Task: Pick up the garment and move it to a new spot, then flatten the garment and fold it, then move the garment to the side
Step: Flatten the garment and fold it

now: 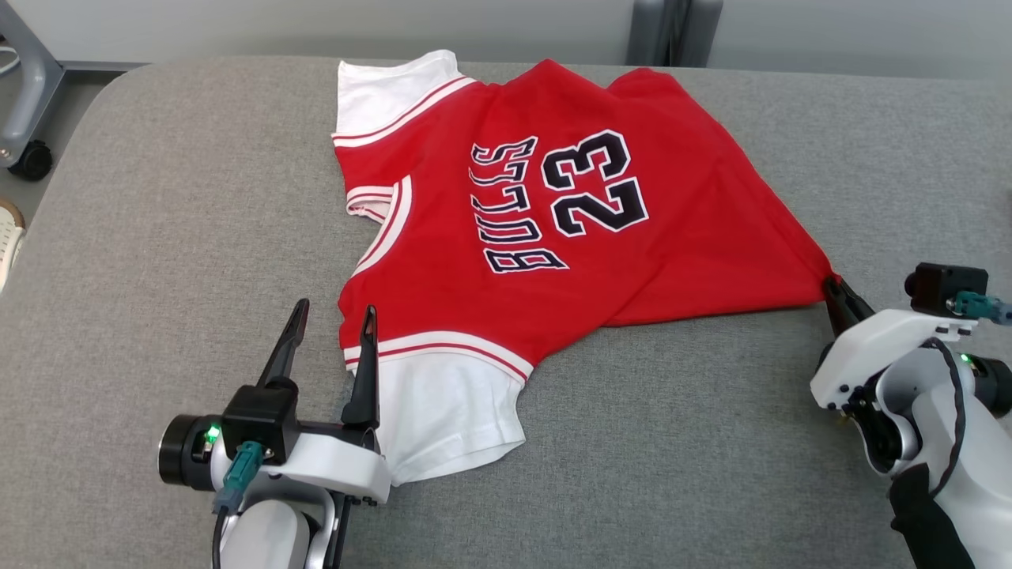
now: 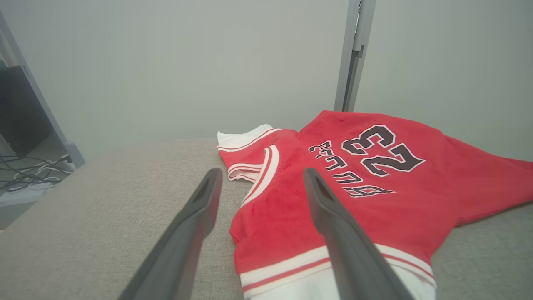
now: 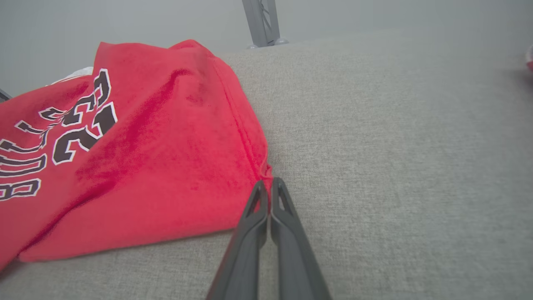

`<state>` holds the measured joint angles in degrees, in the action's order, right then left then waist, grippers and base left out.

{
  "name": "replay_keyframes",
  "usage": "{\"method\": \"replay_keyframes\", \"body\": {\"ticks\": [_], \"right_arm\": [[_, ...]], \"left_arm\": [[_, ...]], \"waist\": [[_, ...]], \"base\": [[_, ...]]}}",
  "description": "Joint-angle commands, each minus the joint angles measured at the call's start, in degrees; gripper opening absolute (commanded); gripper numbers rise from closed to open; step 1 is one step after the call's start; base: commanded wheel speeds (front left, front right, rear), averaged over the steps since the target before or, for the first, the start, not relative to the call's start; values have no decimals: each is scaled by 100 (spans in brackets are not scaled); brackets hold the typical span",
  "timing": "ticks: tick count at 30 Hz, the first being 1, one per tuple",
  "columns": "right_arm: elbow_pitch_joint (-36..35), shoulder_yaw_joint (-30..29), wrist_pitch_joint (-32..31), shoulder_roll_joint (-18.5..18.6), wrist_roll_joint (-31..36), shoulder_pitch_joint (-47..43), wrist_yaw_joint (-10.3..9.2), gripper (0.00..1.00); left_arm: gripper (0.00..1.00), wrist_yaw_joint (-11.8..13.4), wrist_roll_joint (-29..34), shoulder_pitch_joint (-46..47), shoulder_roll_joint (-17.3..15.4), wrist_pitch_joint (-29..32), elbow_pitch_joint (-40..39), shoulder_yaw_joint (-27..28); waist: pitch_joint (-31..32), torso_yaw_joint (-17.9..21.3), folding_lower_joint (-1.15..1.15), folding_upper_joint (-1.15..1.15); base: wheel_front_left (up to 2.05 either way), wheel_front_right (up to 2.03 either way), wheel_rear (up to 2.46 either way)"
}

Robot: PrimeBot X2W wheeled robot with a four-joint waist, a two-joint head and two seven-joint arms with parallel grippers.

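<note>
Lying spread on the grey fabric-covered table (image 1: 158, 237), the garment (image 1: 553, 237) is a red jersey with white sleeves, white-and-red trim and dark "BULLS 23" lettering facing up. It sits in the middle of the table and reaches toward the far edge. Its neck opening points left and its hem points right. One white sleeve lies at the far left and the other at the near left. The cloth is not quite flat: soft folds run across the right half.

The right gripper (image 1: 834, 284) is clamped on the near right corner of the hem, fingers pressed together, and the red cloth comes to a point there. The right wrist view shows the same pinch (image 3: 269, 183) with the seam running straight into the fingertips.

The left gripper (image 1: 336, 308) stands wide open at the near left, holding nothing. Its left finger is over bare table, and its right finger crosses the striped trim of the near sleeve. Whether that finger touches the cloth cannot be told.

A grey metal post (image 1: 672, 32) stands beyond the far edge, and a caster wheel (image 1: 32, 158) shows at the far left.
</note>
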<state>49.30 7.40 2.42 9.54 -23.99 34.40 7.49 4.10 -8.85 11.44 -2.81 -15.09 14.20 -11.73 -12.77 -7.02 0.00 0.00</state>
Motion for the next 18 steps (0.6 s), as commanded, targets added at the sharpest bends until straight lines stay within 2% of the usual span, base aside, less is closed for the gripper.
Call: {"method": "replay_keyframes", "body": {"ticks": [1,8,11,16,18], "right_arm": [[-107,-128,-39,41,172,-157,2,0],[-609,-492,-278,-164,531,-579,2,0],[-872,-623,-439,-265,683,-732,2,0],[-1246,-799,-640,-397,927,-934,2,0],[-1354,-870,-687,-430,989,-989,2,0]], "left_arm": [[100,35,-30,-81,-22,-4,18,11],[100,-67,-115,-280,-21,-4,271,-47],[100,-172,-384,-413,-23,-4,517,-100],[100,-426,-622,-721,-26,-4,783,-83],[100,-612,-748,-812,-18,-3,880,-129]], "waist": [[41,26,0,0],[119,70,0,0],[149,82,0,0],[199,61,0,0],[201,30,0,0]], "base": [[0,0,0],[0,0,0],[0,0,0],[0,0,0],[0,0,0]]}}
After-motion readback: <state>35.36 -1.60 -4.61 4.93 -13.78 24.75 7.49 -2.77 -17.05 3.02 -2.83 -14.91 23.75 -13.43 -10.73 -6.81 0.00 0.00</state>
